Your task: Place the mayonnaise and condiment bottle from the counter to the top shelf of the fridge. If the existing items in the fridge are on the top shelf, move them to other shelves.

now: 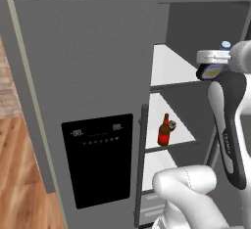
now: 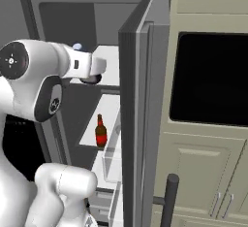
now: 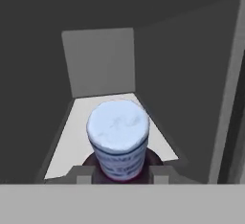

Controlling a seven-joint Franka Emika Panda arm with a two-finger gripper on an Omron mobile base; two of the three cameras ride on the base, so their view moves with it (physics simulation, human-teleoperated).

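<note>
My gripper (image 3: pixel 122 174) is shut on the condiment bottle (image 3: pixel 118 134), a dark purple bottle with a pale cap, one fingertip on each side of its body. I hold it high in front of the open grey fridge (image 1: pixel 88 61), short of the white top shelf (image 3: pixel 72 139). The pale cap (image 1: pixel 225 44) peeks out above my hand in the left base view. One shelf lower (image 1: pixel 184 135) stand the existing items: a red bottle with a brown neck (image 1: pixel 164 131) and a small brownish thing (image 1: pixel 172 124) beside it. The mayonnaise and the counter are out of view.
The open fridge door (image 2: pixel 133 124) stands edge-on to my right, with a clear door bin low on it. Cream cabinets and a black oven front (image 2: pixel 210 80) lie beyond. The fridge's other door carries a black display panel (image 1: pixel 98 159). A wood floor (image 1: pixel 19 174) is at left.
</note>
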